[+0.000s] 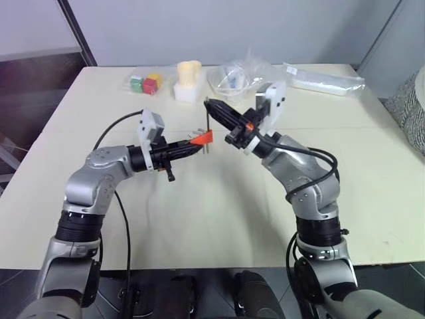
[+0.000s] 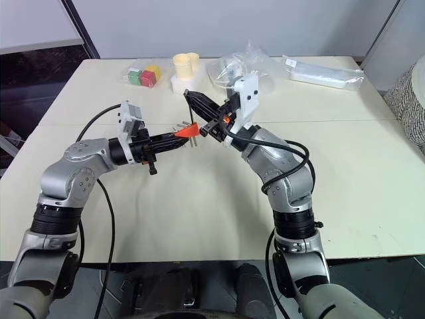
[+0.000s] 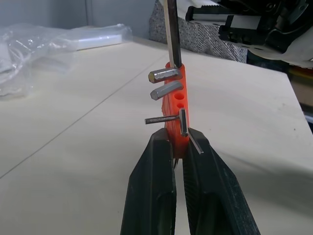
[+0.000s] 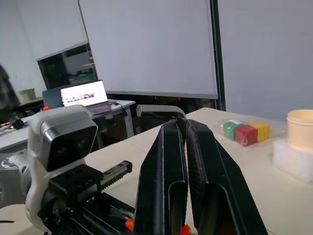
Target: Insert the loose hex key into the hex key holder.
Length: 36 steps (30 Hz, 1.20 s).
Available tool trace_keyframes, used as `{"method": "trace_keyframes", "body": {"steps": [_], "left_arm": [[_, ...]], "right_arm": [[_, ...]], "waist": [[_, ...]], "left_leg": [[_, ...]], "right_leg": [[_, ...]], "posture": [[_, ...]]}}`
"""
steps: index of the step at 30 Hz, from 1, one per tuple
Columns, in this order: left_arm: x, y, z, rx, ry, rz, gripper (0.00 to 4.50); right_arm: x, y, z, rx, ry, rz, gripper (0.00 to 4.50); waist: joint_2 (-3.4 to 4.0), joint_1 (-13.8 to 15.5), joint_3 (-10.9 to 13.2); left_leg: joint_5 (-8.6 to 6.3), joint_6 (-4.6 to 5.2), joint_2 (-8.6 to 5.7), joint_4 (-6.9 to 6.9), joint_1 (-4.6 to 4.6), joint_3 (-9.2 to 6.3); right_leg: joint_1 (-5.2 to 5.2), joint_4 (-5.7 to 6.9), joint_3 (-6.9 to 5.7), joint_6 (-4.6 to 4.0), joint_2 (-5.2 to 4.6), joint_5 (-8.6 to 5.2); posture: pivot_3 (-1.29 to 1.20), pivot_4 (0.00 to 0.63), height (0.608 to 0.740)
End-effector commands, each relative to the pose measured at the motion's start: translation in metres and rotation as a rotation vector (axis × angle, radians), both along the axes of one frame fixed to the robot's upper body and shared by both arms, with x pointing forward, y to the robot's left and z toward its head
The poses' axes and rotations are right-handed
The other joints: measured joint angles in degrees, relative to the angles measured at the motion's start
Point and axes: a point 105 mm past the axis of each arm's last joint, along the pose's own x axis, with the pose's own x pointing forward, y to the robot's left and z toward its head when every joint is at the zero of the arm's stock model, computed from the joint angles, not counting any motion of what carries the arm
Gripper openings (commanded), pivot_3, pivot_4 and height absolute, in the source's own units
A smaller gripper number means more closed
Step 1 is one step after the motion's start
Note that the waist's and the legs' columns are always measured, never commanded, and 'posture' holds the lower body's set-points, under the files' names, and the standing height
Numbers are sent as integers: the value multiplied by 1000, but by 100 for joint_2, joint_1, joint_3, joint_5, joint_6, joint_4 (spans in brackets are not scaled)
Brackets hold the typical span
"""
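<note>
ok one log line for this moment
left gripper shut on hex key holder | right gripper shut on loose hex key | key tip at holder's top hole, not seated

Left gripper (image 1: 196, 141) clamped shut, level, right gripper (image 1: 210, 106) closed, tilted upward

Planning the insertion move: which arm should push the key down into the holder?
Right, probably: its claw grips the loose hex key upright at the hex key holder, which the left claw steadies.

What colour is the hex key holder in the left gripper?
Red-orange; the hex key holder shows best in the left wrist view.
</note>
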Motion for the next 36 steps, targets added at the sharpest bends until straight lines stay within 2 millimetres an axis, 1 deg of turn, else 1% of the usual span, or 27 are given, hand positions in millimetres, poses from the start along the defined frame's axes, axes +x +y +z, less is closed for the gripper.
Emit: {"method": "trace_keyframes", "body": {"steps": [1, 12, 18, 27, 31, 32, 36], "left_arm": [[-2, 2, 21, -35, -65, -1, 0], [-2, 2, 22, -38, -67, -2, 0], [0, 2, 26, -53, -68, 4, 0], [1, 3, 26, -58, -61, 7, 0], [1, 3, 27, -60, -61, 8, 0], [1, 3, 27, -60, -60, 9, 0], [1, 3, 25, -57, -57, 9, 0]], "right_arm": [[-3, -4, 15, 20, -55, -6, 22], [0, -7, 12, -1, -54, -18, 22], [-3, -4, -5, -73, -38, -9, 22], [-11, 2, -19, -174, -76, 18, 22], [-12, 2, -23, -191, -73, 18, 1334], [-12, 2, -24, -194, -74, 19, 1985], [-14, 1, -25, -206, -71, 34, 3942]], "waist": [[0, 0, 0], [0, 1, 0], [0, 2, 0], [-1, 5, 0], [-1, 4, 0], [-1, 4, 0], [-1, 9, 0]], "left_leg": [[0, 0, 0, 0, 0, 0], [0, 0, 0, 0, 0, 0], [0, 0, 0, 0, 0, 0], [0, 0, 0, 0, 0, 0], [0, 0, 0, 1, 0, 0], [0, 0, 0, 1, 0, 0], [0, 0, 1, 1, 0, 0]], "right_leg": [[0, 0, 0, 0, 0, 0], [0, 0, 0, 0, 0, 0], [1, -2, 0, 0, 0, 0], [1, -3, 0, 0, 1, 0], [1, -3, -1, 0, 1, 0], [1, -3, -1, 0, 1, 0], [1, -3, -1, 0, 1, 0]], "posture": [[0, 150, 740], [0, 150, 740], [0, 150, 740], [0, 150, 740], [0, 150, 740], [0, 150, 740], [0, 150, 740]]}}
